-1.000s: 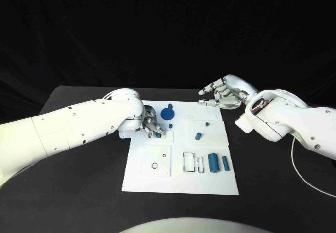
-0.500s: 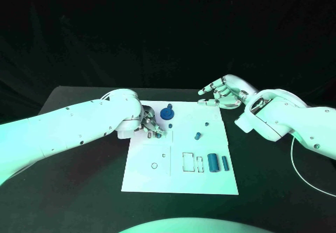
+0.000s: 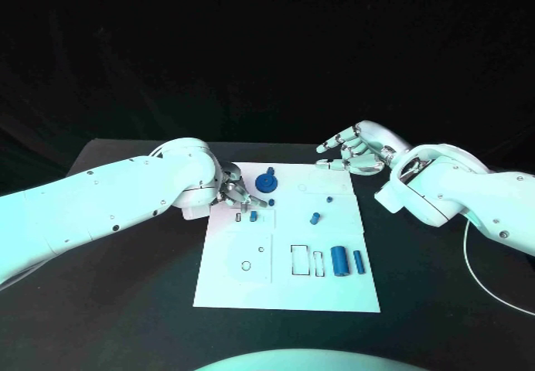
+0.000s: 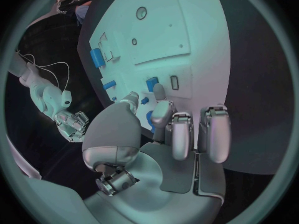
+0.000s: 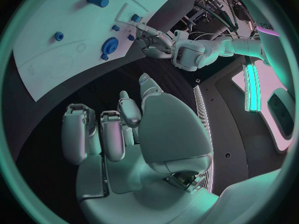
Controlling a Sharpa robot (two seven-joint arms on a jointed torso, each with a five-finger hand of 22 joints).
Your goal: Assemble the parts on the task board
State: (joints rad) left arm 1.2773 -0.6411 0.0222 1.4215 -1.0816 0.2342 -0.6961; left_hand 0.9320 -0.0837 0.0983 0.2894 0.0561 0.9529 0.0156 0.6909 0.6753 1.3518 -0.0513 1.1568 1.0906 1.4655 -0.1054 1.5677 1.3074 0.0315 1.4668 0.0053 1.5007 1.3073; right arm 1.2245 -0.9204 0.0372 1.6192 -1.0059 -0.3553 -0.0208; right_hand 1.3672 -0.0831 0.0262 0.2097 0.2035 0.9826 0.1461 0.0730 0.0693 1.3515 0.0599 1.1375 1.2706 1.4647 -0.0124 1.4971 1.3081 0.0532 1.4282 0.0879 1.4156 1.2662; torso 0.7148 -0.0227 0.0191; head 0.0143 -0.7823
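**Left hand moving up and away from the small peg in the plate, nothing in hand**

Head view first. The task board (image 3: 287, 239) sits in the middle of the black table (image 3: 123, 263). The left hand (image 3: 235, 195) is at the board's far left corner, fingers pointing down at the plate right beside a small blue peg (image 3: 255, 216) and a tiny rectangular slot (image 3: 239, 218). I can't see anything held in it from here. A blue gear-like knob (image 3: 267, 182) stands just right of the hand. Further right there's another small blue piece (image 3: 315, 216), and at the near right two blue cylinders (image 3: 340, 260) lie beside an outlined slot (image 3: 301, 259). The right hand (image 3: 355, 148) hovers off the far right corner of the board, fingers loosely curled, holding nothing.

Left wrist view: the fingers (image 4: 181, 134) are apart and straight-ish with nothing in them, so that hand is released. The small blue peg (image 4: 151, 84) sits just past the fingertips, next to the slot (image 4: 174, 82).

Right wrist view: the right hand (image 5: 124, 134) is empty too, fingers relaxed, well away from the board (image 5: 56, 50). The knob (image 5: 110, 47) is visible there.

My take: the step is leaving that small peg in the plate and going for another one. It's tiny, so I'd pinch it low with thumb and one finger, come straight down, and stay off the knob beside it.
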